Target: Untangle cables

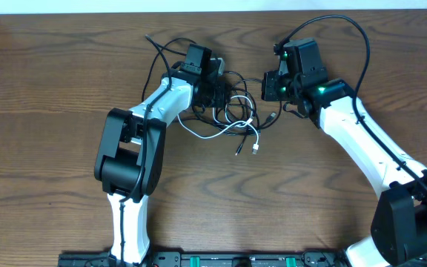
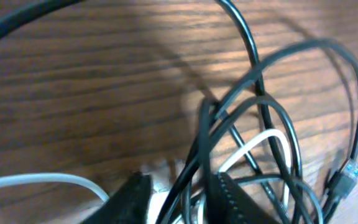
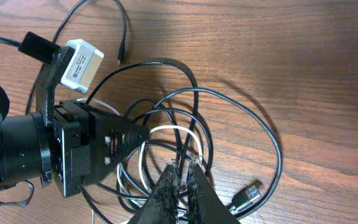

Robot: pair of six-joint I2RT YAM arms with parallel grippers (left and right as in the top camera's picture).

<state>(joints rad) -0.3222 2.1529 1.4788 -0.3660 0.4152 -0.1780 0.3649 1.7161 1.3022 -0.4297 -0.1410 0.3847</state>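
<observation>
The wooden bench point(image 1: 50, 111) carries everything. Two white arms reach in, the left arm point(image 1: 136, 141) and the right arm point(image 1: 362, 141), and each one has one tool. There are at least three cables, black and white. They lie knotted in loose loops between the two tools.

The fingers of the left tool point(image 2: 178, 186) stand a little apart, with black and white strands passing between them. I cannot tell if they press the strands. The right tool point(image 3: 183, 169) has its fingers pressed together, with the tips at the loops. Whether a strand is caught there is not clear.

One metal plug point(image 3: 250, 194) lies just beside the right tool. Two thin cable ends point(image 1: 247, 150) lie side by side, nearer to the arm bases than both tools.
</observation>
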